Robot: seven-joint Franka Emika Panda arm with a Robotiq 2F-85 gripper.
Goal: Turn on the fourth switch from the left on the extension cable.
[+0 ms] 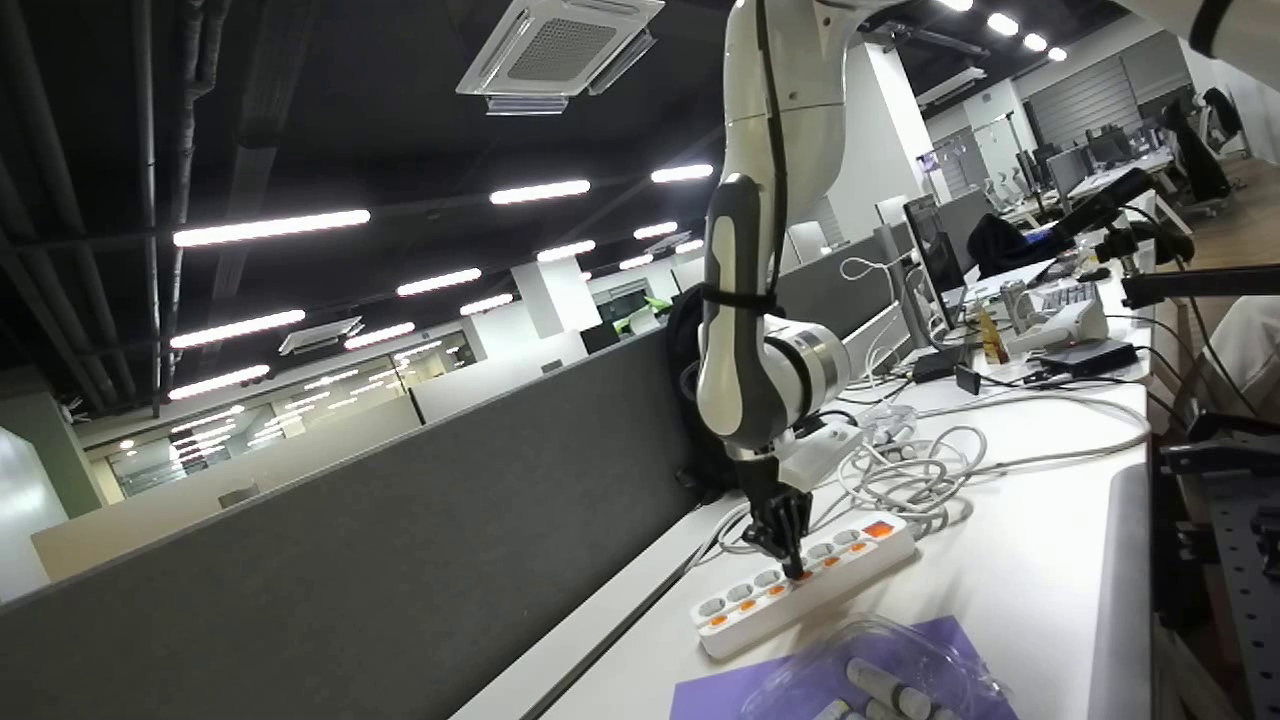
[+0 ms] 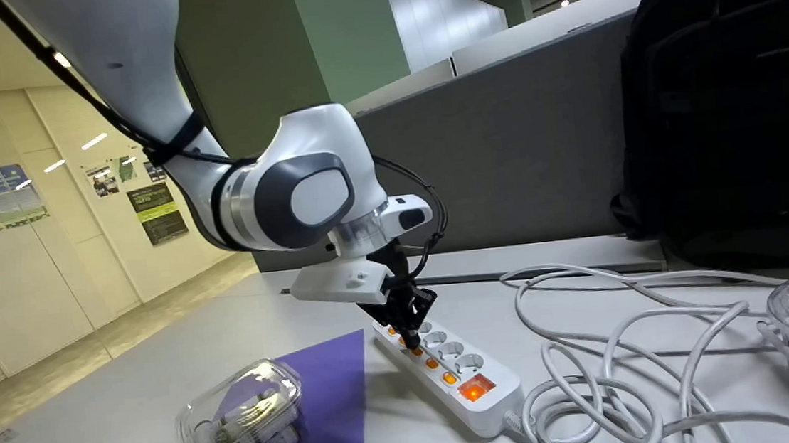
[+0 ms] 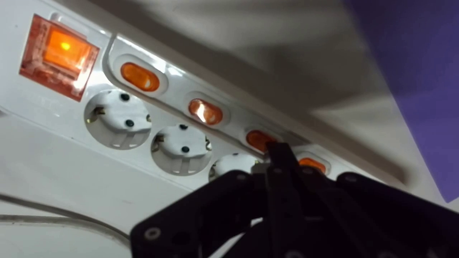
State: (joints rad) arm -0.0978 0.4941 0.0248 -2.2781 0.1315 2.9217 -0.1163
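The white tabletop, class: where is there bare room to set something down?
The tabletop is bare between the looped white cord, the purple sheet and the grey table edge; again between that sheet and the grey partition. Crowded: the cord loops, the clear container partly over that sheet, and the power strip beneath the gripper.

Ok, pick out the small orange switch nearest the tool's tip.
The third small oval switch counting from the large rectangular one. In an exterior view, the tool partly covers it, while its neighbours on both sides show uncovered.
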